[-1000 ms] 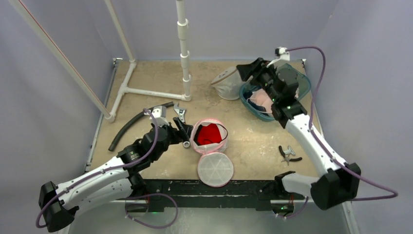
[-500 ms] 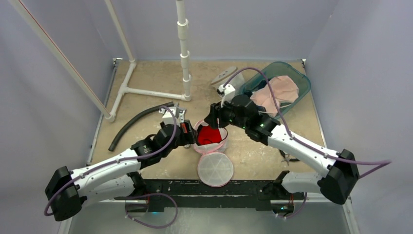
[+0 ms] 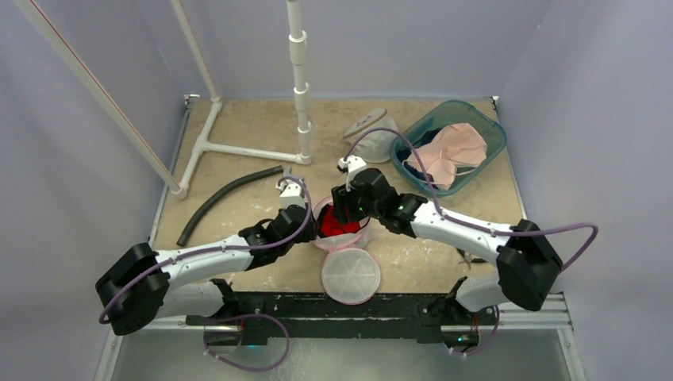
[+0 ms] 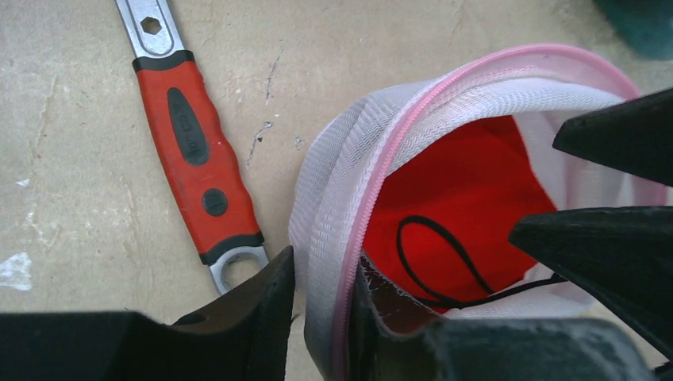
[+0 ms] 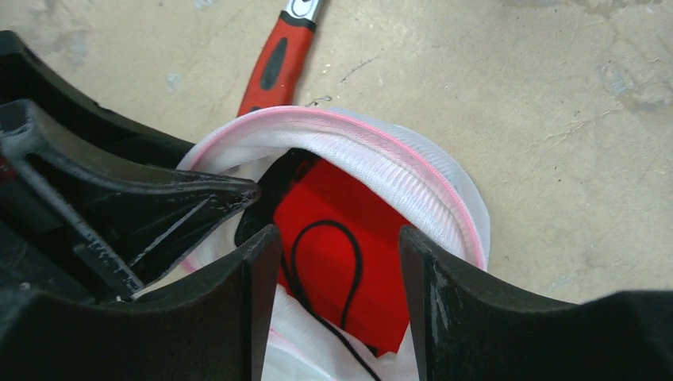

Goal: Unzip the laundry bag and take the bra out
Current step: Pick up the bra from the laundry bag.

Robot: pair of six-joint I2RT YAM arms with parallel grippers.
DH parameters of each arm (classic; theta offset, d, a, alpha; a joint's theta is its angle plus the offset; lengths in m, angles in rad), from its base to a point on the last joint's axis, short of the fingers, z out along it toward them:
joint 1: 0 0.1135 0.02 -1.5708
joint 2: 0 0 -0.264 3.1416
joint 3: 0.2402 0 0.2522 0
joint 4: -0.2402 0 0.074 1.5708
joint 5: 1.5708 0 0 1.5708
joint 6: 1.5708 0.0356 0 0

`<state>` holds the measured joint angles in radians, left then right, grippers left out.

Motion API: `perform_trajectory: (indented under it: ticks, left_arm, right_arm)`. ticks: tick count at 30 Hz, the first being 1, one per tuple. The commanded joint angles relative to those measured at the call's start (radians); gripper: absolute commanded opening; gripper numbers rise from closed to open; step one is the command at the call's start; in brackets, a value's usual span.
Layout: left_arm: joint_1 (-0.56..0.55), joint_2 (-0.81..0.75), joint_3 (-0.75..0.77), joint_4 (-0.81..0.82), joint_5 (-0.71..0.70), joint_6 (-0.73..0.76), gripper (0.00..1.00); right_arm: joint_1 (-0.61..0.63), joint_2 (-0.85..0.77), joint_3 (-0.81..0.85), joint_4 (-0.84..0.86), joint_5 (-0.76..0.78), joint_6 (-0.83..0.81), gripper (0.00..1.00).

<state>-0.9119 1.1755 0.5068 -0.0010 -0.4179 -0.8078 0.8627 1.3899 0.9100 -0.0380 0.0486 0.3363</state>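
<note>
The laundry bag (image 3: 361,236) is a round white mesh tub with a pink zipper rim (image 4: 373,182), standing unzipped near the table's middle. Its flat round lid (image 3: 350,275) lies flapped open in front of it. Inside lies the red bra (image 3: 332,228) with a black strap loop (image 5: 349,238). My left gripper (image 4: 321,270) is shut on the bag's left rim, one finger outside and one inside. My right gripper (image 5: 337,238) hangs open over the mouth, its fingers either side of the strap loop on the red bra (image 5: 373,206), not gripping it.
A red-handled wrench (image 4: 194,151) lies just left of the bag. A teal basin (image 3: 488,121) holding pink cloth sits back right, a pale mesh bag (image 3: 373,139) beside it. A black hose (image 3: 226,198) and a white pipe stand (image 3: 300,79) are to the left and behind.
My right arm swung from the teal basin down to the bag's mouth. My left gripper advanced to the bag and closed on its rim.
</note>
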Motion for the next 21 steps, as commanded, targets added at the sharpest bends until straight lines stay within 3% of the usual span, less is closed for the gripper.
perform_trajectory:
  ticks: [1, 4, 6, 12, 21]
  left_arm:
    - [0.001, 0.013, -0.019, 0.077, -0.032, -0.018, 0.18]
    - [0.002, -0.004, -0.032, 0.093, -0.032, -0.015, 0.04]
    - [0.002, -0.02, -0.042, 0.114, -0.023, -0.011, 0.0]
    - [0.002, -0.022, -0.044, 0.159, 0.018, 0.002, 0.0]
    - [0.001, 0.016, -0.053, 0.187, 0.033, 0.004, 0.0]
  right_arm:
    - [0.024, 0.053, 0.002, 0.069, 0.052, 0.012, 0.62]
    - [0.033, 0.107, 0.017, 0.076, 0.094, 0.013, 0.67]
    - [0.038, 0.139, 0.023, 0.086, 0.109, 0.012, 0.7]
    - [0.048, 0.222, 0.038, 0.108, 0.137, 0.009, 0.77]
    - [0.1, 0.341, 0.078, 0.102, 0.195, -0.006, 0.76]
